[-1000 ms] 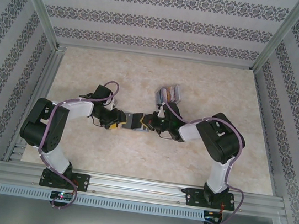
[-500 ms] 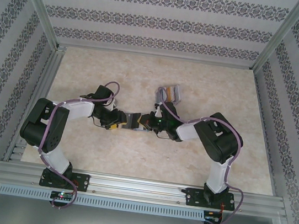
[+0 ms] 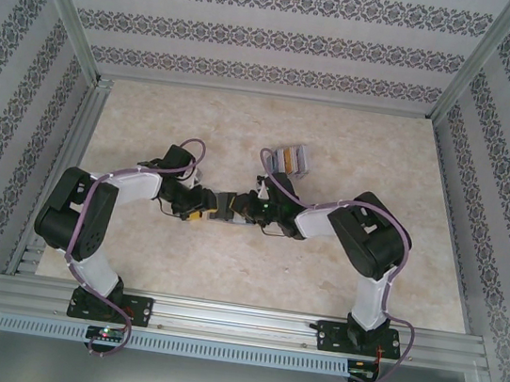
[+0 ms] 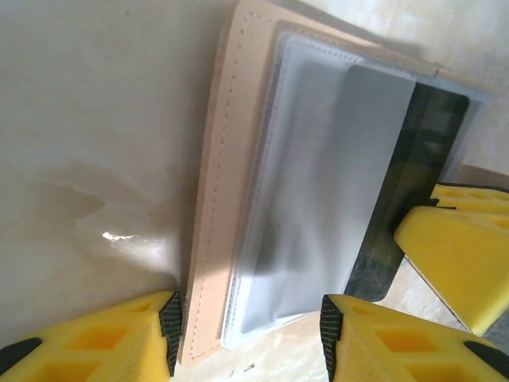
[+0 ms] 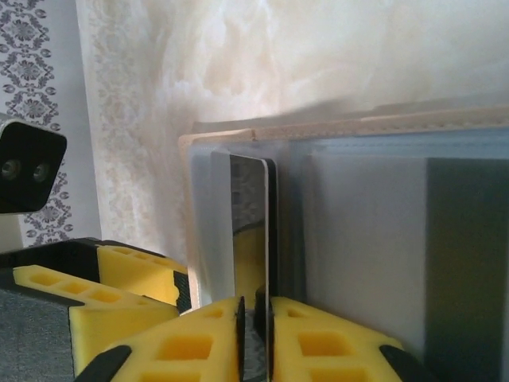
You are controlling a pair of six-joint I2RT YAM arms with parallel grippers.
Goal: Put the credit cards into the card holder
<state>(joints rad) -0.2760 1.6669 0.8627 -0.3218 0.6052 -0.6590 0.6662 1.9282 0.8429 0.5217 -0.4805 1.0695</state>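
While the card holder (image 4: pixel 208 199) lies open on the table (image 3: pixel 300 278), the left gripper (image 4: pixel 248 320) straddles its left end, fingers apart across the tan edge and clear sleeves. In the holder's left half a grey card (image 4: pixel 413 159) sits partly inside a sleeve. Its outer edge lies between the fingers (image 5: pixel 326 342) of the right gripper (image 5: pixel 254 322); they stand close on both faces, but I cannot tell whether they press. Beyond the holder, up and to its right, the other credit cards (image 3: pixel 290 161) lie well apart from it.
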